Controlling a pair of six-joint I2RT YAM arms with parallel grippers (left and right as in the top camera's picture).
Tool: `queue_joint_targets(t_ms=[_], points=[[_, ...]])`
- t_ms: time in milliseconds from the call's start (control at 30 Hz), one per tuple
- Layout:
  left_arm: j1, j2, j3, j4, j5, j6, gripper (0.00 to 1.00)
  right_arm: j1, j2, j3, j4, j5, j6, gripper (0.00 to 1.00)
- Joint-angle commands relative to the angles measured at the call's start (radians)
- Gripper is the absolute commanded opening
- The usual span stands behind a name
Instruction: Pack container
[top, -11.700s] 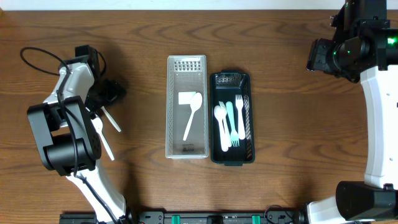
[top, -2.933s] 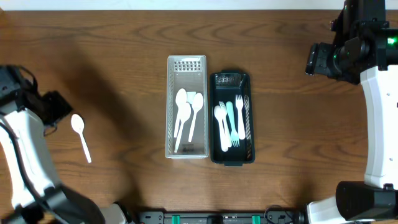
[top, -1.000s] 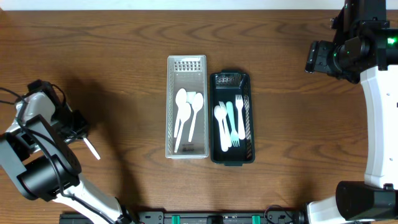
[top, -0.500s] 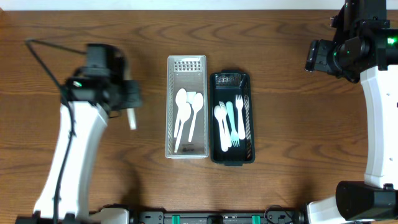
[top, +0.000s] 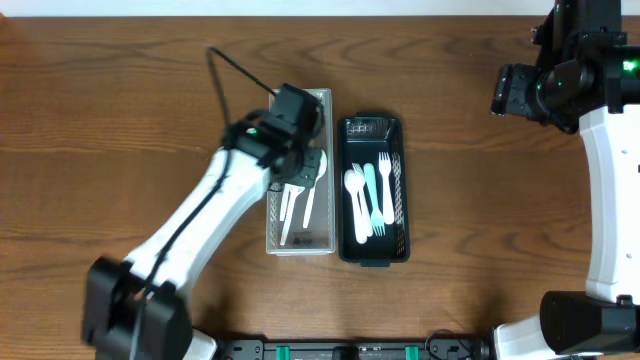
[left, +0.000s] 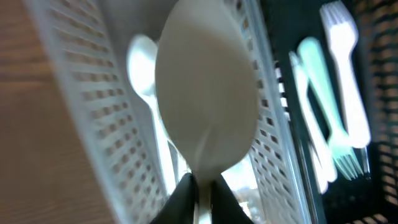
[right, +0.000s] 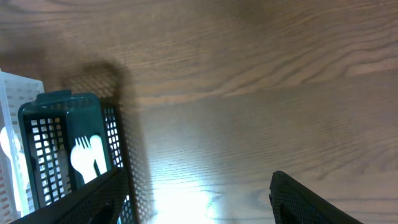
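My left gripper (top: 297, 160) hangs over the white perforated tray (top: 272, 215), shut on the handle of a white spoon (left: 206, 106). In the left wrist view the spoon's bowl fills the middle, with the black fingers (left: 180, 196) pinching the handle below it. Other white spoons (top: 303, 205) lie in that tray, one of them (left: 144, 62) beside the held bowl. The dark green tray (top: 343, 190) next to it holds white and teal forks (top: 372, 195). My right gripper (right: 196, 199) stands open above bare wood to the right of the dark tray (right: 43, 102).
The two trays sit side by side at the table's centre, touching along their long sides. The left arm stretches diagonally from the lower left to the white tray. The right arm's body (top: 565, 75) stands at the far right edge.
The left arm has swung from the table's far left across to above the white tray, carrying the white spoon. The right arm has not moved.
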Motion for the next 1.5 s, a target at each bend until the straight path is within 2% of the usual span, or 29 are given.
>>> queue_joint_targets(t_ms=[0, 100, 267, 333, 433, 467, 500, 533, 800, 900, 1000, 1033, 1167, 1333, 1467], points=[[-0.001, 0.076, -0.006, -0.003, -0.005, -0.020, 0.31, -0.012, 0.001, -0.005, 0.000, 0.011, -0.014, 0.76], [-0.001, 0.115, -0.006, 0.001, -0.005, -0.015, 0.54, -0.012, 0.002, -0.010, 0.001, 0.011, -0.015, 0.75], [-0.001, 0.091, 0.006, 0.008, -0.074, 0.016, 0.65, -0.012, 0.002, -0.010, 0.054, 0.037, -0.036, 0.74], [-0.001, 0.060, 0.024, 0.011, -0.123, 0.050, 0.69, -0.010, 0.002, -0.010, 0.111, 0.037, -0.068, 0.77], [0.013, -0.011, 0.068, 0.060, -0.242, 0.073, 0.94, -0.006, 0.003, -0.010, 0.264, 0.035, -0.111, 0.86], [0.024, -0.030, 0.076, 0.088, -0.264, 0.077, 0.98, -0.004, 0.007, -0.010, 0.319, 0.032, -0.122, 0.90], [0.039, -0.049, 0.081, 0.126, -0.281, 0.079, 0.98, -0.002, 0.011, -0.010, 0.365, 0.033, -0.132, 0.98], [0.058, -0.067, 0.081, 0.172, -0.292, 0.079, 0.98, 0.000, 0.017, -0.010, 0.411, 0.032, -0.145, 0.99], [0.287, -0.065, 0.081, 0.542, -0.301, 0.079, 0.98, 0.006, 0.140, -0.010, 0.711, 0.032, -0.179, 0.99], [0.357, -0.048, 0.081, 0.607, -0.298, 0.108, 0.98, 0.006, 0.197, -0.010, 0.767, 0.032, -0.179, 0.99], [0.400, -0.050, 0.076, 0.590, -0.247, 0.256, 0.98, 0.005, 0.238, -0.010, 0.782, 0.033, -0.189, 0.99], [0.410, -0.051, 0.076, 0.582, -0.240, 0.272, 0.98, 0.003, 0.244, -0.010, 0.782, 0.033, -0.217, 0.99], [0.423, -0.080, 0.050, 0.571, -0.185, 0.272, 0.98, 0.004, 0.229, -0.010, 0.735, 0.033, -0.337, 0.99], [0.423, -0.142, -0.046, 0.613, -0.124, 0.273, 0.98, 0.001, 0.168, -0.017, 0.627, 0.033, -0.337, 0.99], [0.423, -0.248, -0.174, 0.714, -0.124, 0.273, 0.98, 0.006, 0.042, -0.156, 0.686, 0.029, -0.363, 0.99]])
